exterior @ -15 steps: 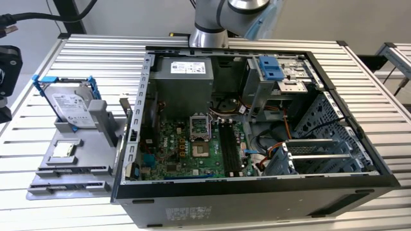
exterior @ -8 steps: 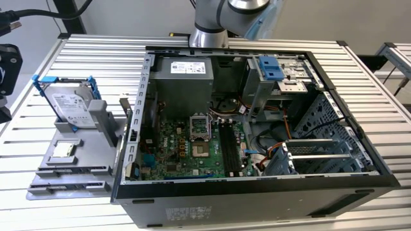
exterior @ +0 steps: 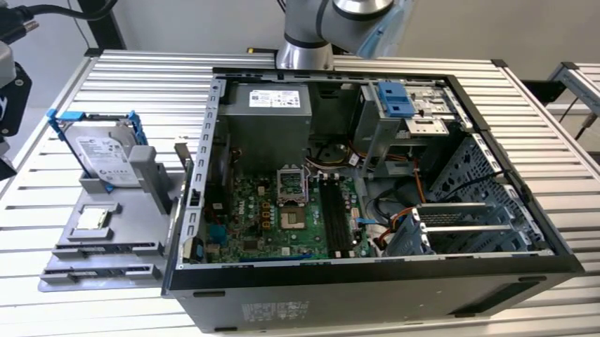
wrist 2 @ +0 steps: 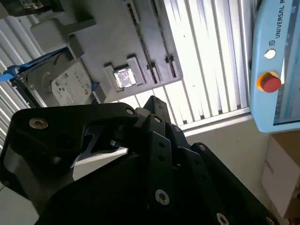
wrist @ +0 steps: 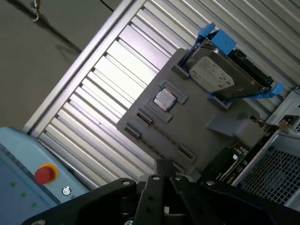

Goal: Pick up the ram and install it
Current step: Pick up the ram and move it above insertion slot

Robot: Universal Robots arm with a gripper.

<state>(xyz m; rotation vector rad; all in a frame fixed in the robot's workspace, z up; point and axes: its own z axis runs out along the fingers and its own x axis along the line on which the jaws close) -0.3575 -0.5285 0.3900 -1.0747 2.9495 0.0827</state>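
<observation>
A thin board that looks like the ram (exterior: 181,157) stands on edge in each of the two long slots at the front end of the grey holder (exterior: 122,242), and I see it edge-on. The motherboard's long black slots (exterior: 334,210) lie inside the case with nothing in them. My gripper (wrist: 163,164) is black and its fingers come together to a point with nothing between them. In both wrist views it hangs well above the grey holder (wrist: 201,126), apart from everything. In the second wrist view the gripper (wrist 2: 152,101) has the holder (wrist 2: 98,42) beyond its tip.
A silver hard drive in a blue frame (exterior: 98,151) stands upright on the holder, and a small square silver chip (exterior: 94,219) lies in front of it. The arm (exterior: 310,28) rises behind the case. A light blue pendant with a red button (wrist 2: 269,83) hangs off the slatted table's edge.
</observation>
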